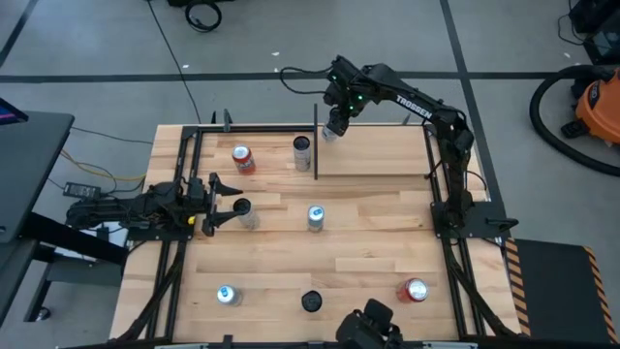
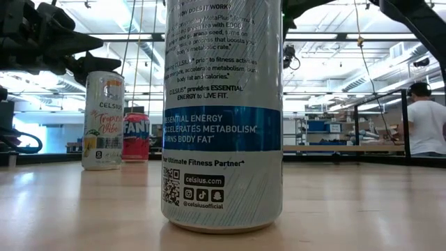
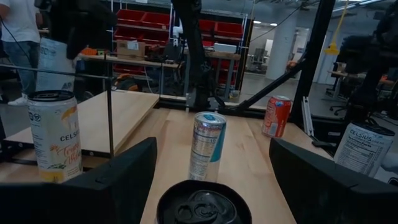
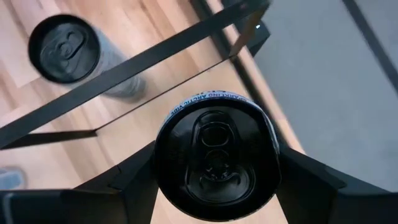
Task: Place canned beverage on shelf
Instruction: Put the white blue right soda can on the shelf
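Observation:
My right gripper [image 1: 334, 124] is at the table's far side, over the far left corner of the shelf [image 1: 378, 153], a pale wood panel edged by black rods. It is shut on a black-topped can [image 4: 216, 158]. My left gripper [image 1: 231, 206] is open at the table's left. Its fingers stand on either side of a black-topped can [image 3: 199, 206] that stands on the tabletop. A gap shows on at least one side of that can. My right gripper pinches the can's upper wall just below the rim [image 4: 160, 163] between its two fingers, one on each side. The fingers come from above, pointing down. The can is upright. Whether its base rests on the shelf, I cannot tell.
Several more cans stand on the table: a dark-topped one [image 1: 302, 150] by the shelf's black post, a red one [image 1: 243, 159], one in the middle [image 1: 316, 217], and three near the front edge [image 1: 227, 294], [image 1: 311, 301], [image 1: 415, 290]. A person stands in the room behind [image 2: 425, 118].

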